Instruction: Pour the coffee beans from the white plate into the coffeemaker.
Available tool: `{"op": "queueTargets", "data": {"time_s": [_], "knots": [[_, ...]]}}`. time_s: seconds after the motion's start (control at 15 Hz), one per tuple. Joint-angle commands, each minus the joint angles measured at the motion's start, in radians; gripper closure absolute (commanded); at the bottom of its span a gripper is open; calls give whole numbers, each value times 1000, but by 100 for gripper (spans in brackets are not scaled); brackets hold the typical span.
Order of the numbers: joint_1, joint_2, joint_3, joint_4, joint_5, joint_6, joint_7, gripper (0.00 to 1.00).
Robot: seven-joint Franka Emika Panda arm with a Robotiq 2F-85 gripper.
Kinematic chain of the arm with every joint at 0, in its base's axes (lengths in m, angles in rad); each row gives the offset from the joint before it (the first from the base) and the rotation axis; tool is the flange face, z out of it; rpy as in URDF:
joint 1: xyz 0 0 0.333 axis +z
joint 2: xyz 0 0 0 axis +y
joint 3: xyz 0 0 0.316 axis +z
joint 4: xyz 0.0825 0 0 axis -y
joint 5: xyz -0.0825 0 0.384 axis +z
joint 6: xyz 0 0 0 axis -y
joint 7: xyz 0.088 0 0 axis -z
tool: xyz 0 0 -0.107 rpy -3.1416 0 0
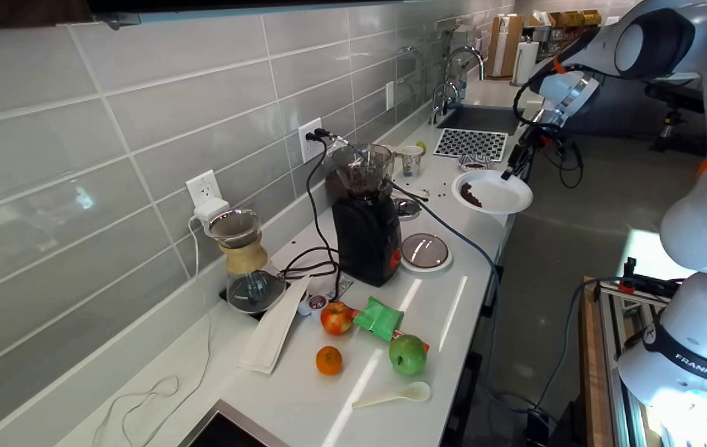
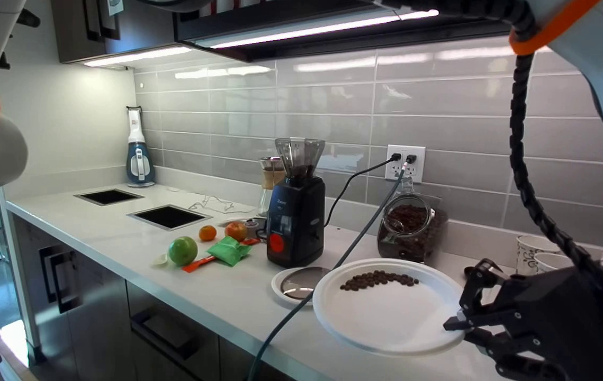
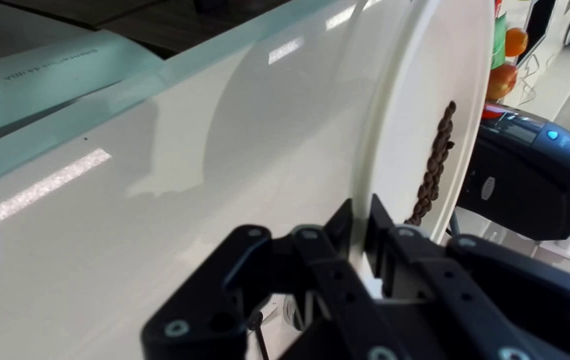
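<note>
The tool (image 3: 362,225) is pinching the rim of the white plate (image 3: 415,115), its 2 fingers standing close together with 1 on each face. The white plate is hanging above the desk (image 2: 121,227), apart from the coffeemaker (image 2: 301,222) and to its near right in an exterior view, while the coffee beans (image 2: 378,278) are lying in a curved band along the side toward the coffeemaker. Also right of the coffeemaker there, 2 patterned cups (image 2: 524,259) are standing partly hidden by the tool, and a glass jar (image 2: 432,203) is holding dark brown contents closer to the coffeemaker. Just in front of the coffeemaker, a see-through disc (image 2: 301,280) is resting on a small white dish (image 2: 277,290). The coffeemaker is standing upright on the desk, its clear hopper (image 2: 299,153) pointing up and its round red knob (image 2: 277,242) showing low on its body. To the left of the coffeemaker, a green packet (image 2: 230,250), a green apple (image 2: 182,251), a red apple (image 2: 236,231) and an orange (image 2: 207,233) are lying in a loose group. Behind the coffeemaker, a glass carafe (image 2: 272,179) is showing only in part. Farthest left of the coffeemaker, 2 black rectangles (image 2: 169,217) are sitting within the desk, and a white and blue appliance (image 2: 140,161) is standing upright even farther off.
</note>
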Motion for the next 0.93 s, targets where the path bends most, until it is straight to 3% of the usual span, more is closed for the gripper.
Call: {"op": "queueTargets", "data": {"time_s": [0.0,0.87], "knots": [[22,-40,-3,-25,25,-27,-5,98],[163,-162,-16,-69,103,-79,43,98]]}}
